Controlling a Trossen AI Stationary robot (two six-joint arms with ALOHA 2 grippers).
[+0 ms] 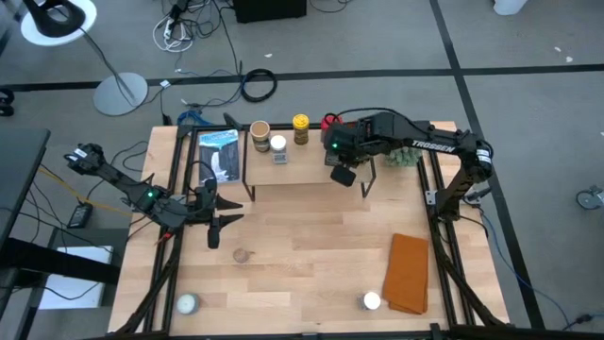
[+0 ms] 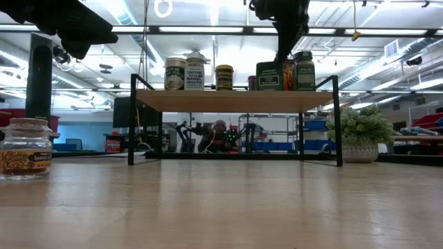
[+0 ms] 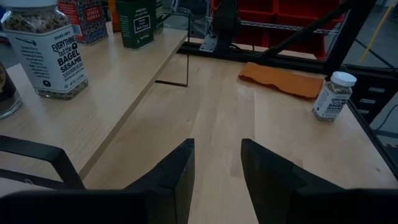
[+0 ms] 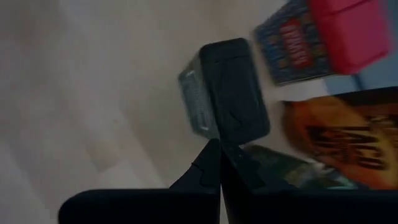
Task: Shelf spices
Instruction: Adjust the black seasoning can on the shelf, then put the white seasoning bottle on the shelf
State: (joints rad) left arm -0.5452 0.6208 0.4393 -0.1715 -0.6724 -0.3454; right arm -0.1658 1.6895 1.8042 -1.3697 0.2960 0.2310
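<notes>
Most jars (image 2: 194,71) up on shelf (image 2: 235,101) already. Still down on table (image 1: 311,255): brown-lid jar (image 2: 25,149), white-lid jar (image 3: 332,95). Left gripper (image 3: 217,171) apart, empty. Right gripper (image 4: 219,163) together above shelf, empty.

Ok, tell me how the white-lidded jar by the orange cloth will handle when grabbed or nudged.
The white-lidded jar looks like clear, hard-walled glass or plastic, so probably stiff and perhaps slippery in a tool. It stands upright and taller than wide, so a high nudge could tip it. Being squarish, it would likely lie on a flat side then, maybe against the orange cloth beside it.
</notes>
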